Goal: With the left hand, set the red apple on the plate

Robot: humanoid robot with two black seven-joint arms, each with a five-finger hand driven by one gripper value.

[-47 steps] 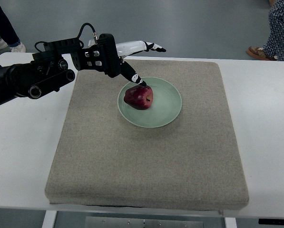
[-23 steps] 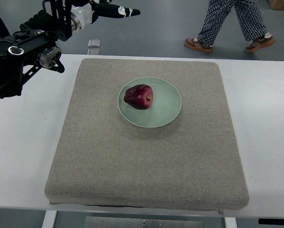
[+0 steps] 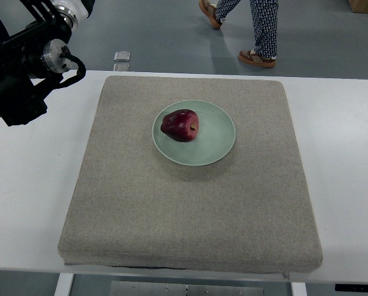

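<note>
A dark red apple [image 3: 180, 125] lies on the left part of a pale green plate [image 3: 216, 143], which sits on a grey felt mat [image 3: 190, 203]. Nothing touches the apple. My left arm [image 3: 24, 68], black with a silver joint, comes in from the left edge and rises to the top left corner; its hand is out of the picture above. No right arm shows.
The mat covers most of a white table [image 3: 347, 154]. A person's legs and shoes [image 3: 253, 31] cross the floor beyond the table's far edge. A small grey object [image 3: 122, 57] lies on the floor behind the table.
My left hand drew back from the apple on the plate, up and to the left, and has left the picture. The apple stayed put. The person walked left across the floor.
</note>
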